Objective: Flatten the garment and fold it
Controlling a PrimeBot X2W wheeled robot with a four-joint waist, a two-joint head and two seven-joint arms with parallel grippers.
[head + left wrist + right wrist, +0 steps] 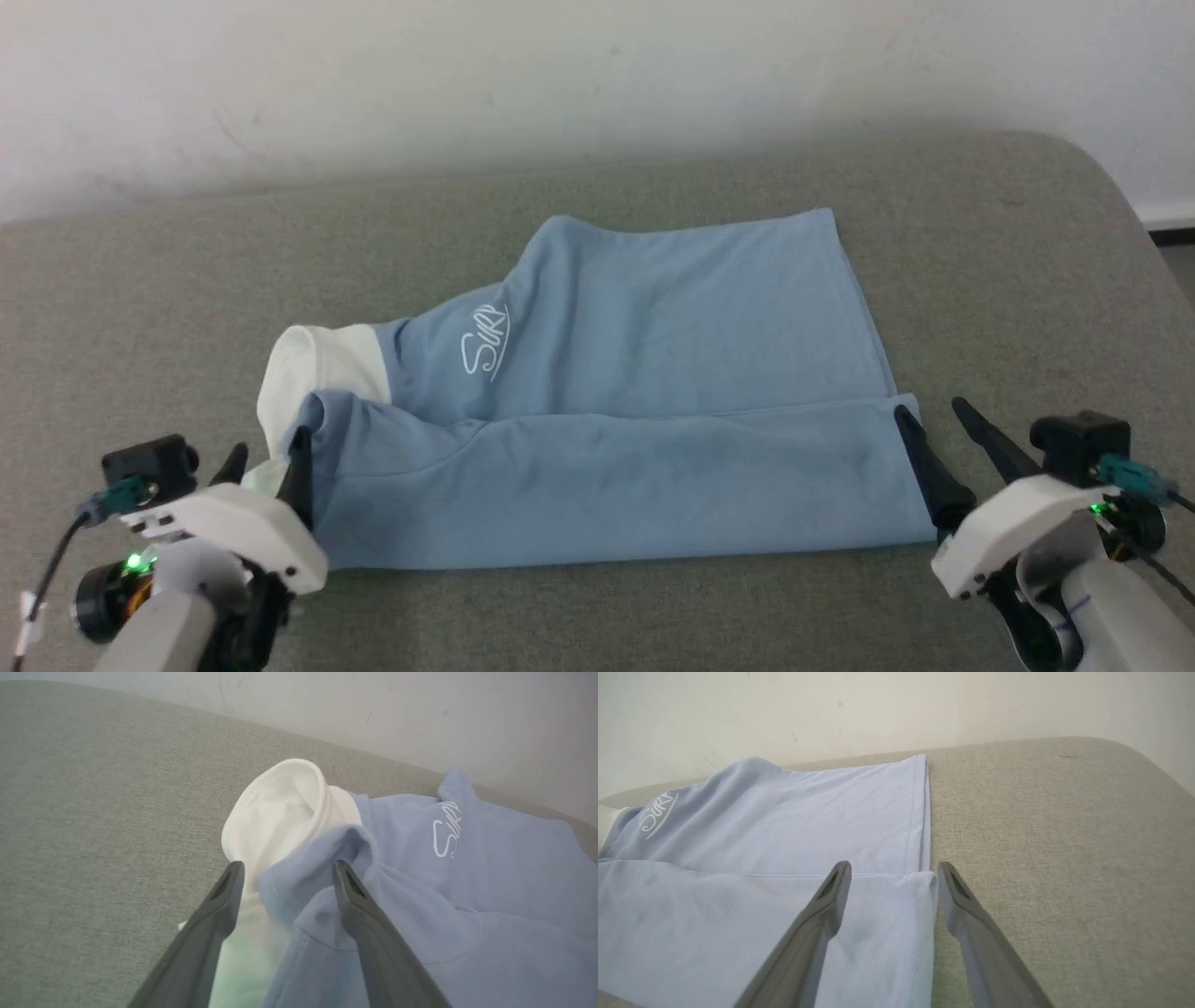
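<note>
A soft light-blue shirt (635,392) with a white collar (313,369) is lying on the grey-green woven surface (140,299) between my two sets of fingers, its near half doubled over the far half. My left fingers (301,467) are standing spread apart, gripping nothing. The bunched blue shoulder fold and the white collar are sitting in the gap between them and just beyond their tips. My right fingers (920,457) are gaping too, clamping nothing. They are straddling the hemmed corner of the upper layer, one finger over the cloth, the other over bare surface beside it. A small white script logo (487,341) is showing beyond my left fingers, toward the right ones. A pale wall (560,75) is rising behind the surface's far edge.
</note>
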